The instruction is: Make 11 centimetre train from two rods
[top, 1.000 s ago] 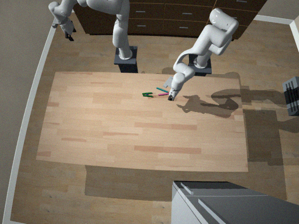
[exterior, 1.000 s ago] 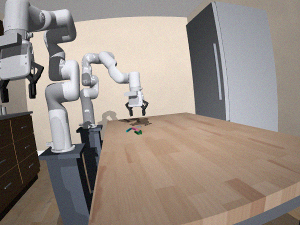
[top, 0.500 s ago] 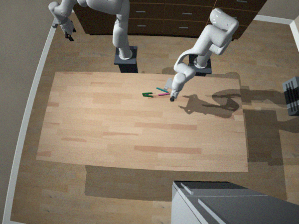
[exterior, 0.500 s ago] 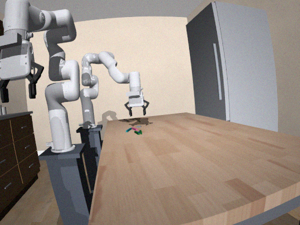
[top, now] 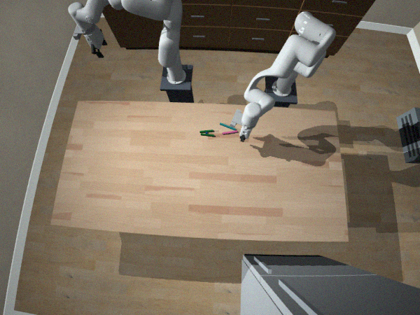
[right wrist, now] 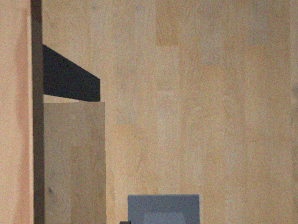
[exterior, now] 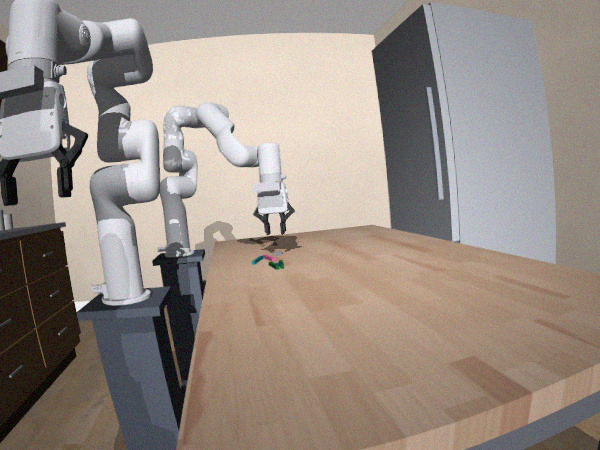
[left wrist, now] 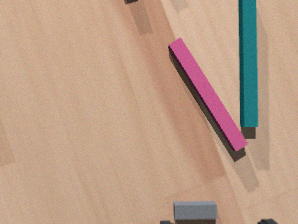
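Drawer cabinet (top: pixel 241 29) (exterior: pixel 37 305) closed. Pink rod (top: pixel 229 132) (exterior: pixel 269 258) (left wrist: pixel 208 94) laid flat on table (top: pixel 140 210) (exterior: pixel 380 340) (left wrist: pixel 75 125) (right wrist: pixel 12 125), angled near turquoise rod (top: pixel 228 126) (exterior: pixel 257 260) (left wrist: pixel 248 65); green rods (top: pixel 208 131) (exterior: pixel 276 265) grouped near pink rod's far end. Left fingers (top: pixel 242 138) (exterior: pixel 275 233) held above table, about half open, nothing gripped. Right fingers (top: pixel 101 50) (exterior: pixel 37 196) spread wide, empty, off table.
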